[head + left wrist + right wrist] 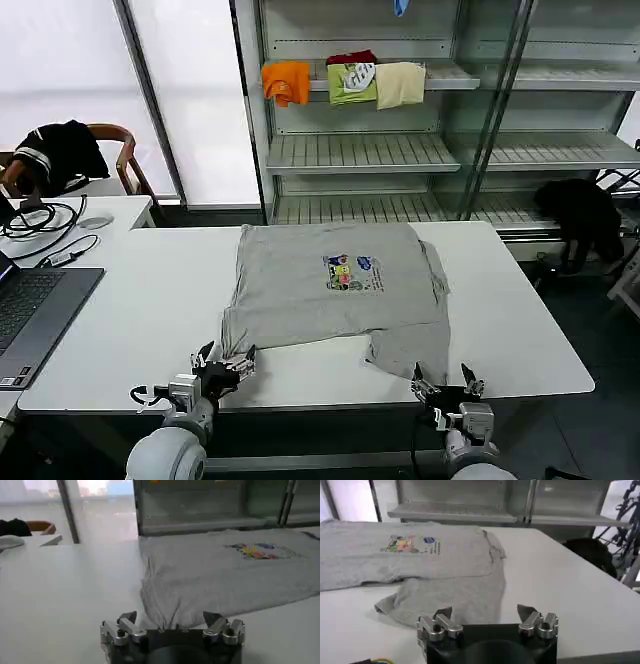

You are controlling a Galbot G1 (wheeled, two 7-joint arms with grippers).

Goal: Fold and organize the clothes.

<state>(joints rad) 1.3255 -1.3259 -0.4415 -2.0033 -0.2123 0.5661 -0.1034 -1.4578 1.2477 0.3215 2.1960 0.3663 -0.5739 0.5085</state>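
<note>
A light grey T-shirt (335,290) lies partly folded on the white table (140,320), its small multicoloured print (350,272) facing up. My left gripper (225,362) stands open at the table's near edge, right at the shirt's near left corner (160,612). Its jaws are spread with that corner between them (170,618). My right gripper (447,381) is open too, just in front of the shirt's near right flap (455,597). That gripper (485,612) holds nothing.
A laptop (30,310), a mouse and cables sit on the table's left side. Behind the table stands a metal shelf unit (360,150) with orange, green and cream folded garments (345,82). A chair with a black garment (60,155) is at far left.
</note>
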